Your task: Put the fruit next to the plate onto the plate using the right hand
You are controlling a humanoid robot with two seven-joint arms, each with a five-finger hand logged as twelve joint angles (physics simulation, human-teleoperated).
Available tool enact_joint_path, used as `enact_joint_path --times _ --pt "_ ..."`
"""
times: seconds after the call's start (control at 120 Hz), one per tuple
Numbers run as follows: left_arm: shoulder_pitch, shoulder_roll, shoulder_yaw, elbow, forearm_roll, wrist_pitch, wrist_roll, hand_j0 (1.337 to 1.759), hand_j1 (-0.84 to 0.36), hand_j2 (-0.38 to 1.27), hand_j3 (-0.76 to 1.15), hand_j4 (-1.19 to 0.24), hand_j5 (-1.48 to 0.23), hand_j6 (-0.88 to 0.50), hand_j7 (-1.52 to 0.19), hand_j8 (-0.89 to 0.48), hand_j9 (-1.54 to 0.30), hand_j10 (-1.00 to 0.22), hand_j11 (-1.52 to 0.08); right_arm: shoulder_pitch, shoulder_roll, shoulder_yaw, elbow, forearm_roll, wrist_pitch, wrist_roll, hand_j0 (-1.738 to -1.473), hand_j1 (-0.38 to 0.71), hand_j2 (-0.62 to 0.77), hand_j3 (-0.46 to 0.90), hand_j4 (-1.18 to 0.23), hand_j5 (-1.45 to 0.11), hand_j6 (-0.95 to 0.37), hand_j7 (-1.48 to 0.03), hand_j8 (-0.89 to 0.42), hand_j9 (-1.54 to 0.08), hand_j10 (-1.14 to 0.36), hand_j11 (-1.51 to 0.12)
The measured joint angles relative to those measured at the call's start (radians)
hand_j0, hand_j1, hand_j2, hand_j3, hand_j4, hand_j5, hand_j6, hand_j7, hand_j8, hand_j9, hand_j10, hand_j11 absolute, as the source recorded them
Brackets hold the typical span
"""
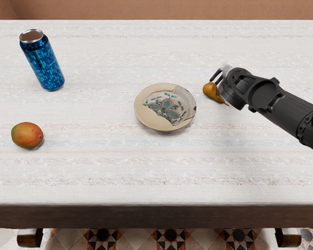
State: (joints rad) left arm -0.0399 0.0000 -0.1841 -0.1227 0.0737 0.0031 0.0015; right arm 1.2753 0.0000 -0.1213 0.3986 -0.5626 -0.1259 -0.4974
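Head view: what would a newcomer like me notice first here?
The dark arm reaching in from the right, its right hand at a small yellow-brown fruit just right of the patterned plate mid-table. Next, a shiny blue can standing upright at the back left, and a red-green mango lying alone near the left edge.

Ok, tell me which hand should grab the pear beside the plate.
Right. Its hand is at the pear, which lies just right of the plate; the left arm is not in view.
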Motion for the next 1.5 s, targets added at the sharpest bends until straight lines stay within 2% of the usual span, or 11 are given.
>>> enact_joint_path --times 0.35,0.683,0.917,1.017,1.117,1.183,1.25,1.317,1.333,1.392,1.5 --pt "0.0 0.0 0.0 0.0 0.0 0.0 0.0 1.658 0.32 0.0 0.0 -0.02 -0.03 -0.02 -0.03 -0.02 -0.03 -0.02 -0.03 -0.002 0.0 0.001 0.0 -0.006 0.037 0.0 -1.654 0.24 -0.29 0.0 -0.54 -0.57 -0.49 -0.6 -0.51 -0.57 -0.51 -0.57" --pt "0.0 0.0 0.0 0.0 0.0 0.0 0.0 1.658 0.32 0.0 0.0 -0.02 -0.03 -0.02 -0.03 -0.02 -0.03 -0.02 -0.03 -0.009 0.0 0.001 0.002 0.001 0.051 -0.001 -1.657 0.21 -0.12 0.0 -0.48 -0.59 -0.47 -0.6 -0.48 -0.59 -0.48 -0.59" --pt "0.0 0.0 0.0 0.0 0.0 0.0 0.0 1.658 0.32 0.0 0.0 -0.02 -0.03 -0.02 -0.03 -0.02 -0.03 -0.02 -0.03 -0.019 0.0 0.005 0.004 -0.006 0.046 -0.002 -1.654 0.34 0.01 0.0 -0.49 -0.73 -0.45 -0.73 -0.57 -0.73 -0.57 -0.73" --pt "0.001 0.0 0.0 0.0 0.0 0.0 0.0 1.658 0.32 0.0 0.0 -0.02 -0.03 -0.02 -0.03 -0.02 -0.03 -0.02 -0.03 -0.026 0.0 0.002 0.005 -0.014 0.044 -0.002 -1.651 0.42 0.25 0.0 -0.42 -0.77 -0.41 -0.78 -0.57 -0.79 -0.61 -0.77" --pt "0.0 0.0 0.001 0.0 0.0 0.0 0.0 1.658 0.32 0.0 0.0 -0.02 -0.03 -0.02 -0.03 -0.02 -0.03 -0.02 -0.03 -0.03 0.0 0.0 0.006 -0.017 0.042 0.002 -1.646 0.49 0.34 0.0 -0.41 -0.81 -0.41 -0.81 -0.54 -0.83 -0.6 -0.79" --pt "0.0 0.0 0.001 0.0 -0.001 0.0 0.0 1.658 0.32 0.0 0.0 -0.02 -0.03 -0.02 -0.03 -0.02 -0.03 -0.02 -0.03 -0.032 0.0 -0.001 0.006 -0.017 0.041 0.004 -1.646 0.47 0.38 -0.04 -0.4 -0.83 -0.41 -0.83 -0.53 -0.85 -0.59 -0.81" --pt "0.0 0.0 0.001 0.0 -0.001 0.0 0.0 1.658 0.32 0.0 0.0 -0.02 -0.03 -0.02 -0.03 -0.02 -0.03 -0.02 -0.03 -0.032 0.0 -0.003 0.006 -0.014 0.04 0.005 -1.643 0.46 0.33 0.04 -0.4 -0.84 -0.39 -0.87 -0.52 -0.87 -0.56 -0.87" --pt "0.0 0.0 0.001 0.0 -0.001 0.0 0.0 1.658 0.32 0.0 0.0 -0.02 -0.03 -0.02 -0.03 -0.02 -0.03 -0.02 -0.03 -0.031 0.0 -0.004 0.006 -0.009 0.041 0.005 -1.646 0.42 0.31 -0.07 -0.41 -0.87 -0.4 -0.9 -0.53 -0.84 -0.53 -0.93" --pt "0.0 0.0 0.001 0.0 0.0 0.0 0.0 1.658 0.32 0.0 0.0 -0.02 -0.03 -0.02 -0.03 -0.02 -0.03 -0.02 -0.03 -0.03 0.0 -0.004 0.006 -0.007 0.042 0.004 -1.649 0.41 0.28 -0.01 -0.43 -0.87 -0.4 -0.91 -0.53 -0.84 -0.52 -0.94" --pt "0.0 0.0 0.001 0.0 0.0 0.0 0.0 1.658 0.32 0.0 0.0 -0.02 -0.03 -0.02 -0.03 -0.02 -0.03 -0.02 -0.03 -0.026 0.0 -0.005 0.005 -0.001 0.049 0.001 -1.648 0.39 0.31 0.0 -0.49 -0.89 -0.45 -0.94 -0.49 -0.9 -0.58 -0.94" --pt "0.0 0.0 0.0 0.0 0.0 0.0 0.0 1.658 0.32 0.0 0.0 -0.02 -0.03 -0.02 -0.03 -0.02 -0.03 -0.02 -0.03 -0.017 0.0 -0.004 0.005 0.009 0.065 -0.001 -1.652 0.38 0.4 0.0 -0.59 -0.93 -0.52 -0.96 -0.61 -0.94 -0.66 -0.96"
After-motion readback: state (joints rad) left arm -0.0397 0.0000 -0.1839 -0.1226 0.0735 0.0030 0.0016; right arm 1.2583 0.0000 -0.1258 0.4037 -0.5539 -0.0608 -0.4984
